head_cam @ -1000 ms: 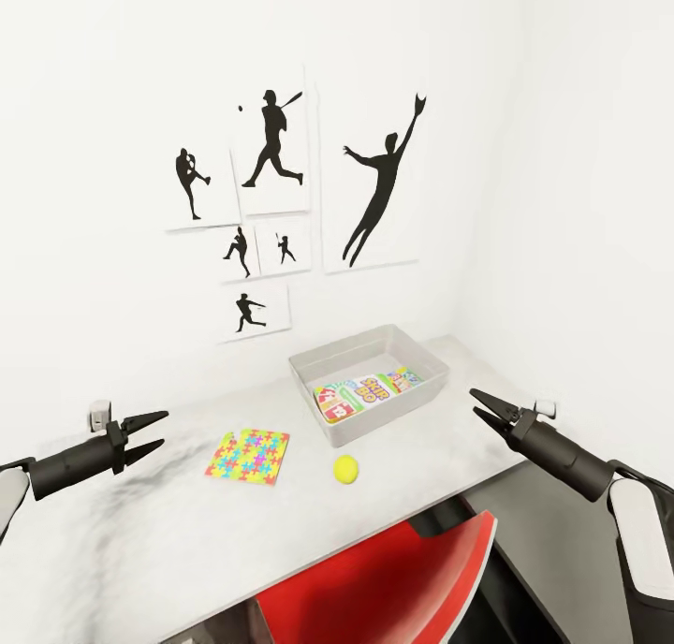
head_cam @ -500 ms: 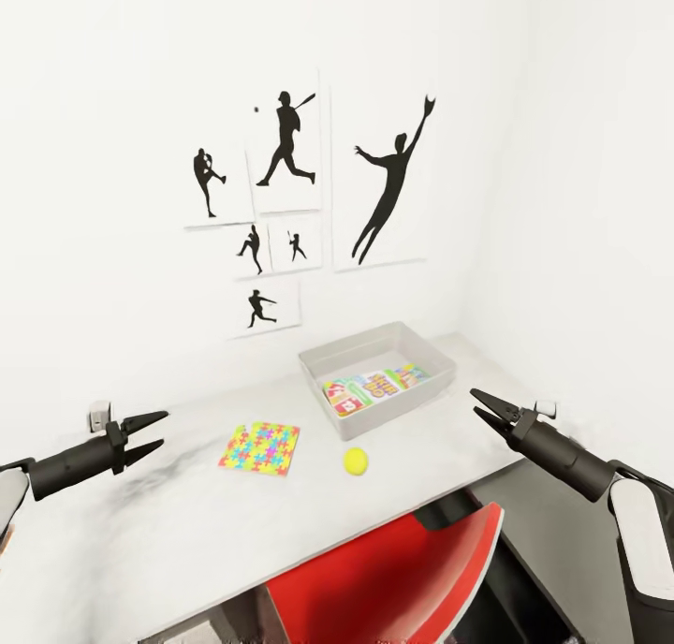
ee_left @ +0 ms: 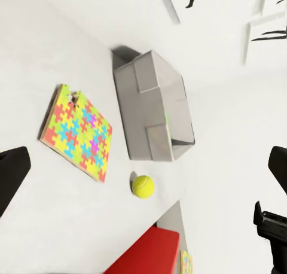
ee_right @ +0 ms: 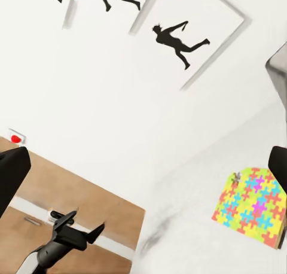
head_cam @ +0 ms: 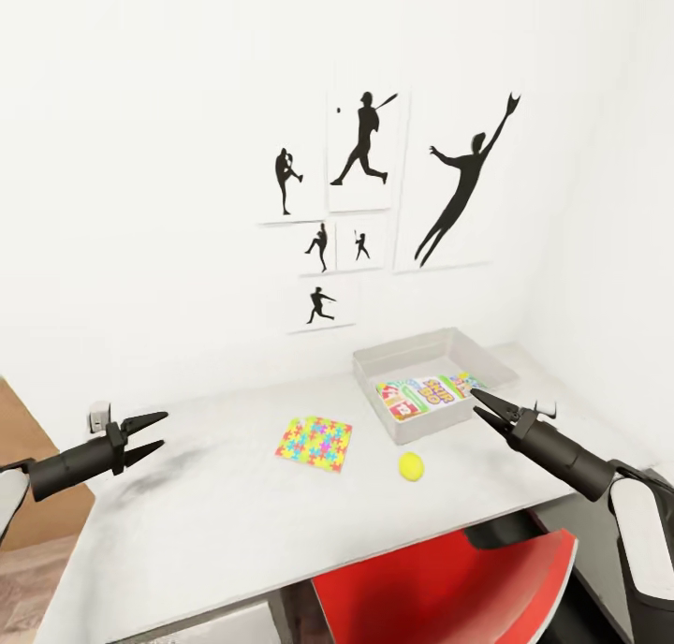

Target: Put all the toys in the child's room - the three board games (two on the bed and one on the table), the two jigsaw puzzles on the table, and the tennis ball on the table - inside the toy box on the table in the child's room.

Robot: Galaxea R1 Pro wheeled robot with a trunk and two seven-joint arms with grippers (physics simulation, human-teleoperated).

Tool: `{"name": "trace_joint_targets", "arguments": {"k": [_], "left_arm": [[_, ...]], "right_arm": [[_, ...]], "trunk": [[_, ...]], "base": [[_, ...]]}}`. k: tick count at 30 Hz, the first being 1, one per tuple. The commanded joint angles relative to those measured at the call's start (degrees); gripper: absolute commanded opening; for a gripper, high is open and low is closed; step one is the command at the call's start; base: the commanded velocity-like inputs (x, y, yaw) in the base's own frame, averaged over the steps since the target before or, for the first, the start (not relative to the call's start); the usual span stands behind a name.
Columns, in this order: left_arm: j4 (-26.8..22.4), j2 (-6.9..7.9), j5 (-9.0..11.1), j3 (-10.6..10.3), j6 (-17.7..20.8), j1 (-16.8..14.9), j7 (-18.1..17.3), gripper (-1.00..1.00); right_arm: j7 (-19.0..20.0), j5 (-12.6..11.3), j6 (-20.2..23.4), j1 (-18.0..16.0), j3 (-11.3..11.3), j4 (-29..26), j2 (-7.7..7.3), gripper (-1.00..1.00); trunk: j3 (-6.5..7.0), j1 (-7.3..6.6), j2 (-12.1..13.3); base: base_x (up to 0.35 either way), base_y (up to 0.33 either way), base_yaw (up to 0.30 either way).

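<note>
1. White walls stand behind a long pale worktop (head_cam: 234,522), and black sports pictures (head_cam: 393,185) hang on the wall above it.
2. At the far right end of the worktop sits the grey toy box (head_cam: 432,379). It is open on top.
3. Inside the toy box lie flat printed board games (head_cam: 426,393), with red, green, blue and yellow on them. How many are in there is hard to tell.
4. One jigsaw puzzle (head_cam: 315,442) lies flat on the worktop, to the left of the toy box and apart from it. It is a square full of yellow, blue, pink and green pieces.
5. The tennis ball (head_cam: 411,466) sits on the worktop in front of the toy box, near it but not touching. It is to the right of the puzzle.
6. The left hand (head_cam: 150,436) hangs over the left end of the worktop, well away from the toys. Its two fingers are spread apart and it holds nothing.
7. The right hand (head_cam: 485,410) hangs just in front of the toy box, at its right side. Its fingers are spread wide apart and hold nothing.
8. A red chair (head_cam: 449,588) stands under the front edge of the worktop.
9. Brown wood floor (head_cam: 37,522) shows at the far left.
</note>
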Motion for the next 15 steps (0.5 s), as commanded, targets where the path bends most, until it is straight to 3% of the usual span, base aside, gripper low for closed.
{"name": "trace_joint_targets", "arguments": {"k": [1, 6, 10, 15], "left_arm": [[0.04, -0.01, -0.26, 0.06, 0.18, -0.09, -0.33, 1.00], [0.04, 0.00, -0.19, 0.09, 0.17, -0.09, -0.35, 1.00], [0.05, 0.01, -0.20, 0.14, 0.17, -0.09, -0.35, 1.00], [0.04, 0.01, -0.22, 0.16, 0.17, -0.09, -0.35, 1.00]], "right_arm": [[0.32, 0.20, 0.28, -0.06, -0.09, -0.04, -0.02, 1.00], [0.32, 0.20, 0.34, -0.04, -0.09, -0.21, -0.01, 1.00], [1.04, 0.20, 0.36, -0.03, -0.09, -0.44, 0.03, 1.00], [2.32, 0.20, 0.36, -0.03, -0.09, -0.50, 0.01, 1.00]], "trunk": [[-0.12, 0.04, -0.12], [-0.12, 0.04, -0.12], [-0.12, 0.04, -0.12], [-0.12, 0.04, -0.12]], "base": [[0.012, 0.020, 0.292], [0.004, 0.017, 0.292], [0.086, 0.158, 0.292], [0.122, 0.158, 0.142]]}}
